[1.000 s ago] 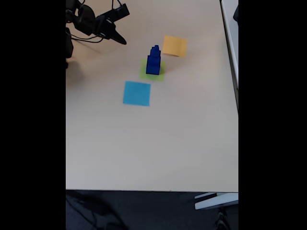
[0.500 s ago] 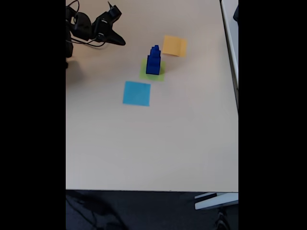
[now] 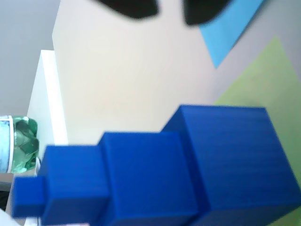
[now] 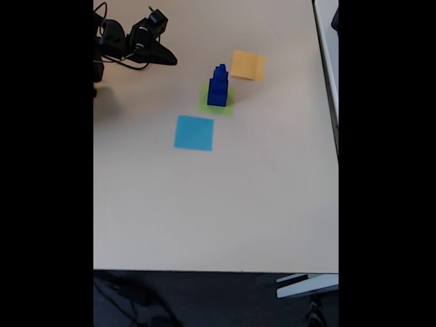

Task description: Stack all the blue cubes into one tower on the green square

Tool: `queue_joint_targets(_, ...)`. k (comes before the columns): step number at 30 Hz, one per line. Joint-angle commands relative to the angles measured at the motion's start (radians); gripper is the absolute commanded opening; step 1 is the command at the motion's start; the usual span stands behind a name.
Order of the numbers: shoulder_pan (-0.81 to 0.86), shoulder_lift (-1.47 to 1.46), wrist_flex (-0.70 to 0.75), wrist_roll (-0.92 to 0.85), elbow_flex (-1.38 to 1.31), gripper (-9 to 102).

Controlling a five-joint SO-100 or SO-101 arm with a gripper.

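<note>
Blue cubes [image 4: 218, 86] stacked in one tower on the green square [image 4: 216, 102], on a pale beige table [image 4: 225, 204].

From the green square in the fixed view: light-blue square [image 4: 194, 132] below-left, orange square [image 4: 247, 65] above-right, gripper [image 4: 172, 61] well apart upper-left, its opening not discernible. Dark floor [image 4: 204, 300] lies beyond the table's near edge.

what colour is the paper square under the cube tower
Lime green; the green square under the blue cubes shows best in the fixed view.

Hand [image 4: 170, 61] slightly lower, still away from blue cubes [image 4: 218, 86].
</note>
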Motion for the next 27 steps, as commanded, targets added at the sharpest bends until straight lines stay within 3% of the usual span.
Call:
queue_joint_targets(1,0.005,0.014,0.04,0.0,0.009,0)
queue_joint_targets(13,-0.009,0.0,0.115,-0.083,0.009,0)
queue_joint_targets(23,0.021,-0.034,0.089,-0.009,0.009,0)
queue_joint_targets(27,0.002,-0.032,0.104,-0.132,0.009,0)
